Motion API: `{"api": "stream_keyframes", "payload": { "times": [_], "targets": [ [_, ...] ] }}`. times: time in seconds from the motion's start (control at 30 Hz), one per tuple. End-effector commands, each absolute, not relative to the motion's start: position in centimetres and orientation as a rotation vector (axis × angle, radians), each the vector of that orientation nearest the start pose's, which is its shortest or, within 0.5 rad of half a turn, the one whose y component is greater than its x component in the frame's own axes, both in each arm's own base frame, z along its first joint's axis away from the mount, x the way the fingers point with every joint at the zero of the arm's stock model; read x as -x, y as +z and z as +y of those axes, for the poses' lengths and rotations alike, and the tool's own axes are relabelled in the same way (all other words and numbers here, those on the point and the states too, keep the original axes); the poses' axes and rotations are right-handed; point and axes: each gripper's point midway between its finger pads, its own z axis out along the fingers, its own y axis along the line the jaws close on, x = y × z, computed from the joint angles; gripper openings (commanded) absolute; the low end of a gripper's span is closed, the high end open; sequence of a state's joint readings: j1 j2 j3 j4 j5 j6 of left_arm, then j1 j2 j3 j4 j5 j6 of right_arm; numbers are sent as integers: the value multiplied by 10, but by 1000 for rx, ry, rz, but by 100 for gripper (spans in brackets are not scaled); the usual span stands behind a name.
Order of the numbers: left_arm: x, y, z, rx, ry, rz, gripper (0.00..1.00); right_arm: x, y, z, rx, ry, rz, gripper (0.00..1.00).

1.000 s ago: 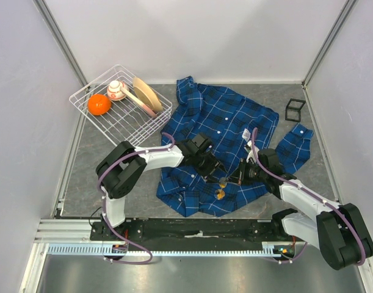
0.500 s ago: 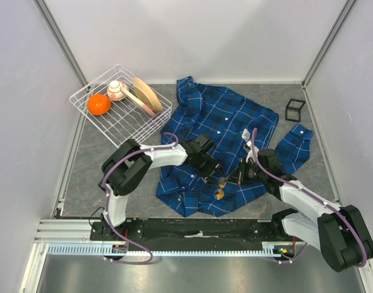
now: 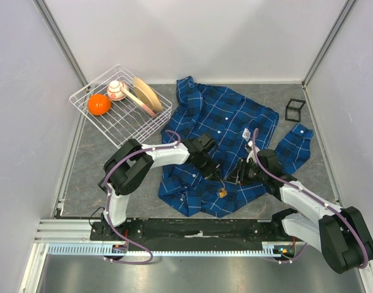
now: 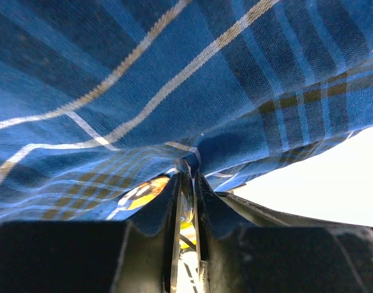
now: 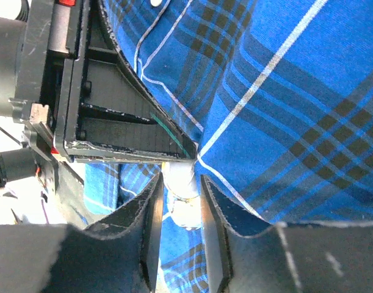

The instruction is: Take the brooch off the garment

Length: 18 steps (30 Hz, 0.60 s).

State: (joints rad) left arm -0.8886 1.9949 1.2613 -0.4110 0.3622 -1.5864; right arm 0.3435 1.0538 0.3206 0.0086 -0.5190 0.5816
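The garment [image 3: 226, 122], a blue plaid shirt, lies spread on the grey table. The brooch [image 3: 223, 192] shows from above as a small orange-gold spot near the shirt's lower edge. My left gripper [image 3: 218, 177] reaches in from the left just above that spot. In the left wrist view its jaws [image 4: 187, 174] are nearly together on a thin glinting yellow-orange piece of the brooch [image 4: 143, 192] and a fold of cloth. My right gripper [image 3: 235, 177] faces it from the right. Its fingers [image 5: 180, 180] stand apart, with a pale silvery stub [image 5: 181, 186] between them.
A white wire basket [image 3: 94, 119] at the back left holds an orange ball [image 3: 99, 104], a cup and plates. A small black frame cube [image 3: 294, 110] stands at the back right. White walls close three sides. The left gripper's black finger [image 5: 113, 122] fills the right wrist view's upper left.
The left jaws closed from half open onto the brooch and cloth. The right jaws went from shut to apart. The upper of two orange spots no longer shows from above.
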Motion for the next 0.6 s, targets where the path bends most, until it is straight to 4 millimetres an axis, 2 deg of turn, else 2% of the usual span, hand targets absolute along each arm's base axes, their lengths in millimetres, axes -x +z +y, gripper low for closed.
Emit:
{"api": "stream_keyframes", "payload": {
  "times": [0.0,0.17,0.2,0.37,0.57],
  "targets": [
    [-213,43,-406,818,-813,3017,17,-217,74,181,-115,1029,2350,38],
    [-223,47,-401,625,-769,2945,15,-223,85,180,-140,1034,2315,40],
    [-226,51,-400,599,-772,2925,15,-223,83,179,-133,1027,2323,39],
    [-232,56,-403,416,-807,2844,6,-220,71,179,-111,1015,2363,31],
    [-232,66,-411,270,-956,2744,7,-211,67,185,-42,1070,2389,21]
  ]
}}
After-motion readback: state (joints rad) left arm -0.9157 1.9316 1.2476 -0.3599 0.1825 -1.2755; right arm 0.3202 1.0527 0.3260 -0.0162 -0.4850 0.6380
